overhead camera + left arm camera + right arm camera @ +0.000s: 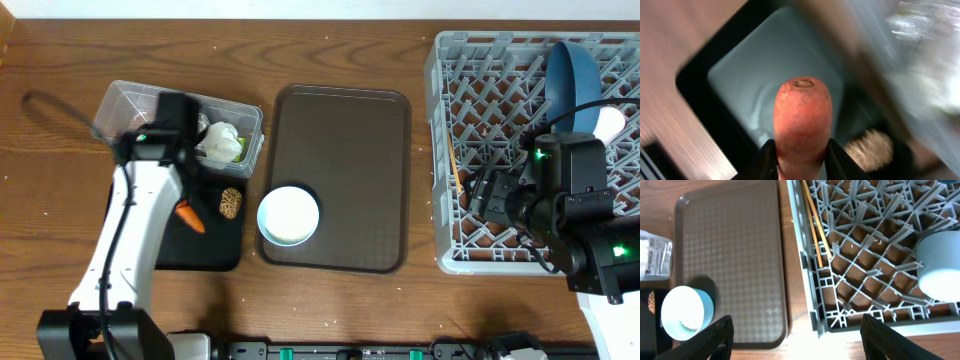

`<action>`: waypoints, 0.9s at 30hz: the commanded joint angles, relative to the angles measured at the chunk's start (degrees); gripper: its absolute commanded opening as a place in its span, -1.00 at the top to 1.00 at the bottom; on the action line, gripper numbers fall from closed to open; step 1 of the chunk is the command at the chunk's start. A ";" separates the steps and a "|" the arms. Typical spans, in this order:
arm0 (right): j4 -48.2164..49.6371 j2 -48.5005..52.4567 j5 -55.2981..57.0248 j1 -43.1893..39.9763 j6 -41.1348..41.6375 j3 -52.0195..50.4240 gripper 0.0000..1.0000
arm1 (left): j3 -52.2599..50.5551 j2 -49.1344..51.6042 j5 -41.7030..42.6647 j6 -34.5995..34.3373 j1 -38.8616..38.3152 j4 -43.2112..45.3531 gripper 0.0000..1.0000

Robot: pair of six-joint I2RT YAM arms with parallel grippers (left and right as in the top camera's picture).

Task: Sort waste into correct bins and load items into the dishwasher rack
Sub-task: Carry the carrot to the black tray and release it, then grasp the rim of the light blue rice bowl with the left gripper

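The left gripper [802, 162] pinches the carrot piece [802, 117] above the black tray [692, 80], centre of its wrist view, presumably for dropping beside the brown food lump [867, 145] already there. The right gripper [802, 332] hangs spread, empty, over the dishwasher rack's [812, 297] edge.

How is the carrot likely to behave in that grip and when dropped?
The carrot looks stiff: no squashing shows between the fingers of the left gripper. Its rounded sides may slip in the grip. Released onto the black tray, it would probably roll a little.
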 commanded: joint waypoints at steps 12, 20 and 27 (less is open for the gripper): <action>-0.63 0.04 0.37 -0.52 -0.42 0.26 -0.49 | -9.01 -1.88 19.58 -4.50 9.22 10.80 -0.53; -0.52 0.04 0.37 -0.52 -0.42 0.26 -0.49 | -8.22 -11.04 31.87 19.15 1.75 12.07 -0.53; 0.85 0.04 0.37 -0.55 -0.37 0.26 -0.50 | -8.31 -11.21 25.24 32.52 -21.55 10.21 -0.53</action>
